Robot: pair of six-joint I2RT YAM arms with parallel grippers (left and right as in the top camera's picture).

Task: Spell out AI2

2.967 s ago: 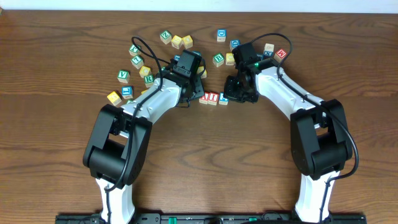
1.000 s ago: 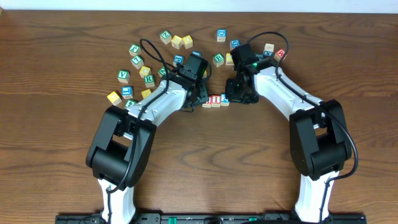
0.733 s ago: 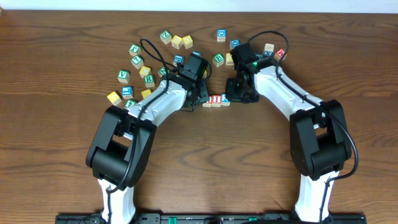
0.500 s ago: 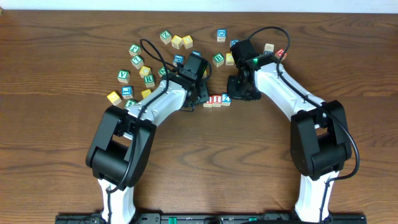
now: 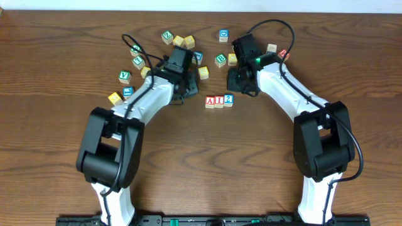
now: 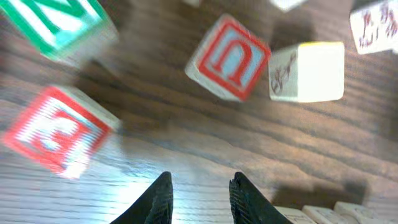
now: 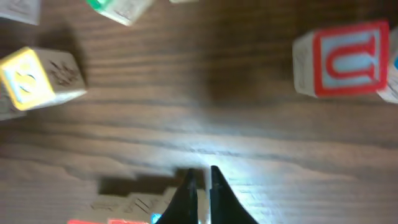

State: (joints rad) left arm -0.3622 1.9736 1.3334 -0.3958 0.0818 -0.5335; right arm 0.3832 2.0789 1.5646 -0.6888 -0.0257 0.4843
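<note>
Three blocks [image 5: 219, 100] are sitting in a touching row on the counter [image 5: 56, 69], reading A, I, 2. I'm holding both arms behind them, neither touching the row. My left claw [image 6: 198, 200] is standing narrow with nothing between its fingers; my right claw [image 7: 200, 186] is pinched nearly together, empty too. Roughly fifteen loose blocks [image 5: 179, 41] are lying scattered beyond.

The left gripper [image 6: 199, 198] is seen above bare wooden table [image 6: 186, 143], its dark fingers narrowly parted with nothing between them; a red U block [image 6: 229, 58] is tilted beside a cream block [image 6: 308, 71]; a blurred red block [image 6: 57, 129] is seen left.
</note>
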